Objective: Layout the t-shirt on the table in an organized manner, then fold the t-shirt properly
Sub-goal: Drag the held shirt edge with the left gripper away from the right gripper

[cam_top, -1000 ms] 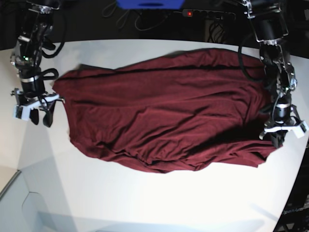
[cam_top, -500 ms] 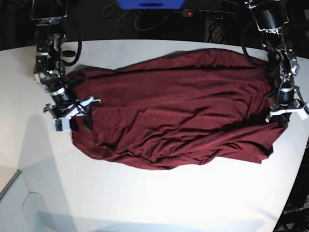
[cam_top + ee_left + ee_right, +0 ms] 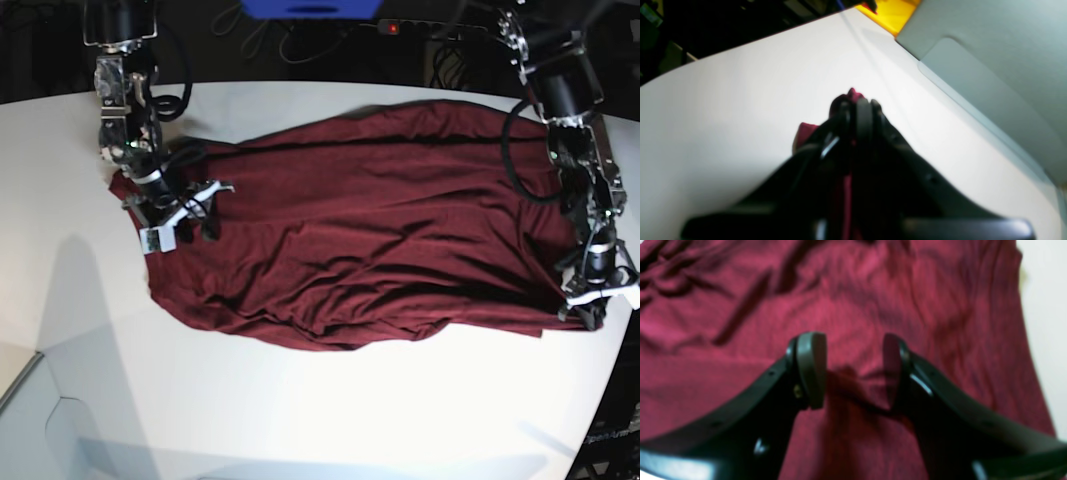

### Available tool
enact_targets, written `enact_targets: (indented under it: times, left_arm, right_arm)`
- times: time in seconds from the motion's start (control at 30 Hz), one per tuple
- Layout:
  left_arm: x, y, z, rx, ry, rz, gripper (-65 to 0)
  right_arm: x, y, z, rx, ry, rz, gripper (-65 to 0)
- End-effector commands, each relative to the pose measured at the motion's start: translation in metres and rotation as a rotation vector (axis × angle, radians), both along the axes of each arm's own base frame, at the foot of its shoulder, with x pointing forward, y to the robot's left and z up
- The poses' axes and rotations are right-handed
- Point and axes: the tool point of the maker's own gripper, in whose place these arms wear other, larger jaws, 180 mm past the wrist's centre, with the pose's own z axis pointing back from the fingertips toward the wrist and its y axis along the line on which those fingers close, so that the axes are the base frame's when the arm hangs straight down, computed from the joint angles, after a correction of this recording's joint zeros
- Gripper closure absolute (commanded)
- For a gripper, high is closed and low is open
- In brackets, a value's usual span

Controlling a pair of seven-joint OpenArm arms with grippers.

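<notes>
Now right claw (image 3: pixel 183 227) moved in from off the cloth's edge onto the t-shirt (image 3: pixel 370 230), spread wide, hovering over fabric, gripping nothing. T-shirt spread broad but rumpled across the white surface (image 3: pixel 300 420), layout unfinished. Left claw (image 3: pixel 597 310) shifted at a corner of the t-shirt, pressed together, pinching t-shirt edge; likely dragging it flatter before any fold.

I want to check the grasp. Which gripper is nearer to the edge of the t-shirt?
Left. The left gripper is shut on the t-shirt at its edge. The right gripper is open over the cloth, a little inside the opposite edge.
</notes>
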Motion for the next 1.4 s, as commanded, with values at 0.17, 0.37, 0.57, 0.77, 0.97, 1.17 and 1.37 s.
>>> enact_targets:
  times: [0.17,0.37,0.57,0.77,0.97,1.17,1.37]
  left_arm:
    - [0.061,-0.015,0.024,-0.006,-0.031,-0.062,-0.1]
    - [0.096,-0.020,0.039,-0.049,-0.038,-0.071,-0.1]
    - [0.107,-0.022,0.059,-0.045,-0.074,-0.077,-0.4]
    - [0.116,-0.016,0.082,-0.035,-0.115,-0.072,-0.5]
    - [0.118,-0.014,0.086,-0.035,-0.117,-0.068,-0.5]
    - [0.123,-0.015,0.055,-0.094,-0.038,-0.058,-0.5]
    - [0.132,-0.016,0.052,-0.131,-0.014,-0.051,-0.6]
  right_arm:
    - [0.005,-0.012,0.006,-0.013,-0.029,-0.004,-28.0]
    - [-0.004,-0.018,0.001,-0.026,-0.010,-0.008,-28.0]
    - [-0.006,-0.021,-0.002,-0.032,-0.003,-0.008,-28.0]
    - [-0.011,-0.021,-0.005,-0.032,0.008,-0.008,-28.0]
    - [-0.014,-0.021,-0.008,-0.032,0.017,-0.008,-28.0]
    - [-0.020,-0.021,-0.012,-0.032,0.029,-0.007,-28.0]
    - [-0.020,-0.021,-0.012,-0.033,0.031,-0.007,-28.0]
